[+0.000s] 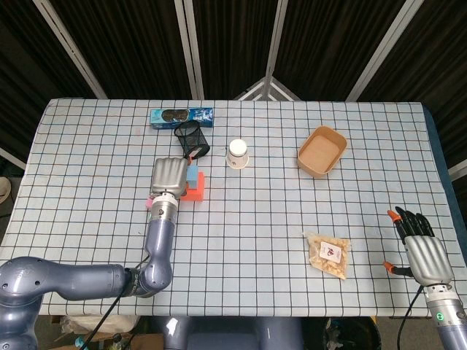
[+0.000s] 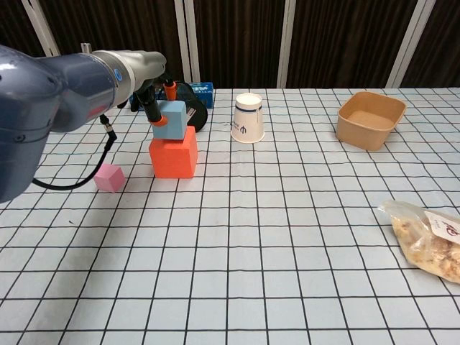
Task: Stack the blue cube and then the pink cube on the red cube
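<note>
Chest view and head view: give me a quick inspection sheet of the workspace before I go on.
Surface: table under a white checked cloth, flat.
Job's things: blue foam cube sits on the red foam cube; small pink foam cube on the cloth to their left, apart.
Clutter: white paper cup upside down; brown paper bowl; clear snack bag; black mesh pen holder on its side; blue biscuit packet.
Hands: left robot hand holds the blue cube; right robot hand open near the table edge.
Cables: black cable hangs from the left wrist.
Surroundings: dark curtains, metal poles.
</note>
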